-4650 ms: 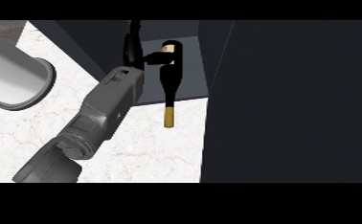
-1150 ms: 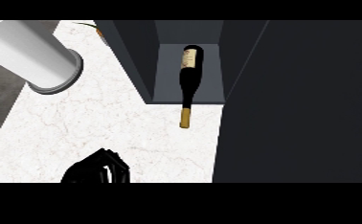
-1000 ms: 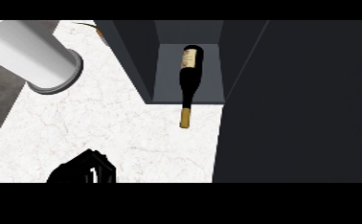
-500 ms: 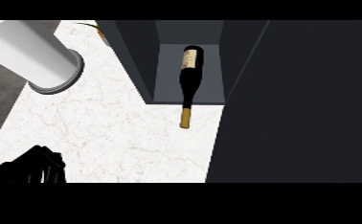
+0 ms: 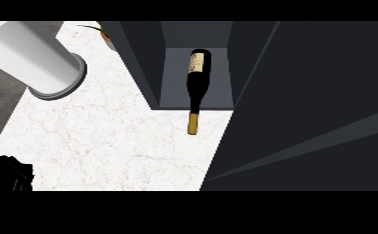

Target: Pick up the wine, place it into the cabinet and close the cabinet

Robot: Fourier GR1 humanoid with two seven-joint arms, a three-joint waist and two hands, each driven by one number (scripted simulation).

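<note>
The wine bottle lies on its side inside the open dark cabinet, base toward the back and tan label up. Its gold-capped neck sticks out past the cabinet's front edge onto the white marble counter. The cabinet door stands open at the right, a large dark panel filling that side. My left hand shows only as a black shape at the lower left corner, far from the bottle, and its fingers cannot be made out. My right hand is out of sight.
A big white cylinder stands on the counter at the upper left. A small plant peeks out behind it beside the cabinet's left wall. Bare marble stretches between the cylinder and the cabinet.
My left hand has drawn back down and to the left, from the counter's lower middle to the bottom left corner. The bottle stays put in the cabinet.
</note>
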